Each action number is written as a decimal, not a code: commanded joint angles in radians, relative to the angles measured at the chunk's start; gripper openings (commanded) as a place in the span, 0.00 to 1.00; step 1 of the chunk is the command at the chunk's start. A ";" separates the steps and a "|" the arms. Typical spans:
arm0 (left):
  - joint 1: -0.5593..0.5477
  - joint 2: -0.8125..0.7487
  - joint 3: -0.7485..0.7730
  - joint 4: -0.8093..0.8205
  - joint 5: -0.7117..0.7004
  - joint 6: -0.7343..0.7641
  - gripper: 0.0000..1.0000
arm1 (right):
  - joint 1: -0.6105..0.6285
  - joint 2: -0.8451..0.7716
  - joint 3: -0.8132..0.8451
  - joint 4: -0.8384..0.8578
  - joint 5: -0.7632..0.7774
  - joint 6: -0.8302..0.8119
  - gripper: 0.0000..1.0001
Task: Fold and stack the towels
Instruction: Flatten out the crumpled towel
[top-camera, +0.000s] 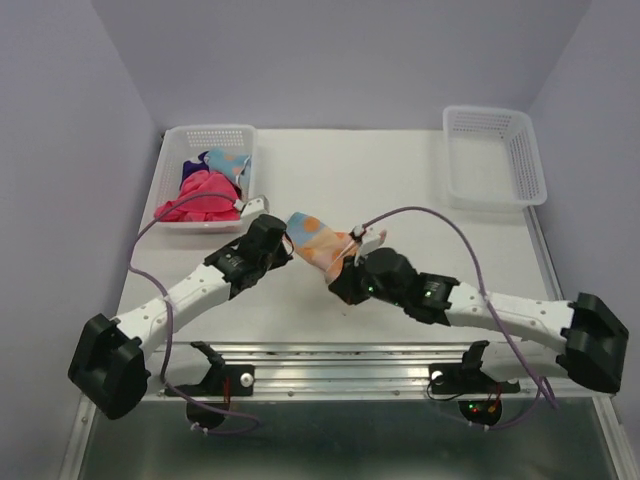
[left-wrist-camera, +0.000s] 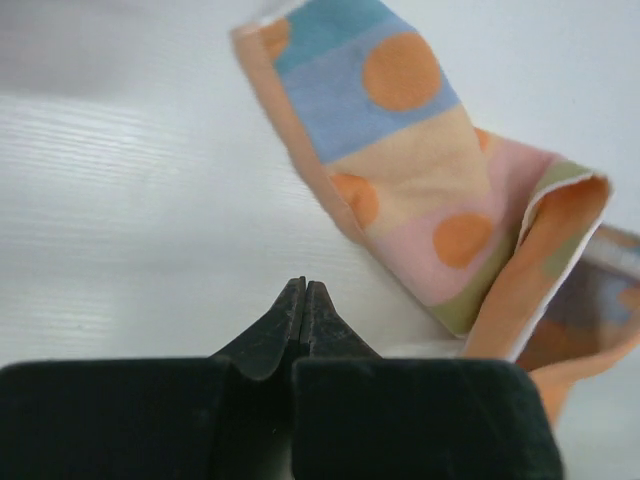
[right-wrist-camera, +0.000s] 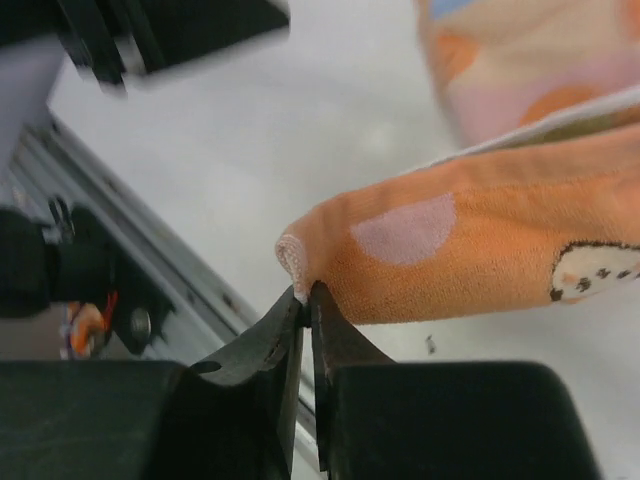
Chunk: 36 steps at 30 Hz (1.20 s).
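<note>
From above, we see the patterned towel (top-camera: 313, 238) in the middle of the white table (top-camera: 420, 230), bunched between the two arms, with orange, blue and pale patches. The left gripper (top-camera: 287, 243) sits at its left edge and the right gripper (top-camera: 338, 268) at its lower right. Whether either one is closed we cannot tell from here. At the far left, the white mesh basket (top-camera: 210, 131) holds a crumpled pink towel (top-camera: 200, 197) and a blue-and-orange cloth (top-camera: 226, 160).

In the left wrist view, the patterned towel (left-wrist-camera: 400, 170) lies on the table (left-wrist-camera: 130, 200) as a soft strip of blue, cream and pink blocks with orange dots, its right end folded over. The left gripper (left-wrist-camera: 303, 293) has its black, tapered fingers pressed together with nothing between them, just short of the cloth.

In the right wrist view, the right gripper (right-wrist-camera: 305, 298) pinches a hemmed corner of the patterned towel (right-wrist-camera: 480, 250). This side is fuzzy orange with a pale pink dot.
</note>
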 joint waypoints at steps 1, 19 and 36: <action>0.070 -0.084 -0.048 -0.146 -0.074 -0.098 0.00 | 0.152 0.140 0.056 0.014 0.186 0.072 0.16; -0.083 -0.086 -0.243 0.077 0.292 -0.132 0.49 | 0.151 -0.004 0.071 -0.296 0.660 0.156 1.00; -0.169 -0.025 -0.383 0.282 0.436 -0.138 0.48 | -0.061 0.683 0.702 -0.411 0.427 -0.048 1.00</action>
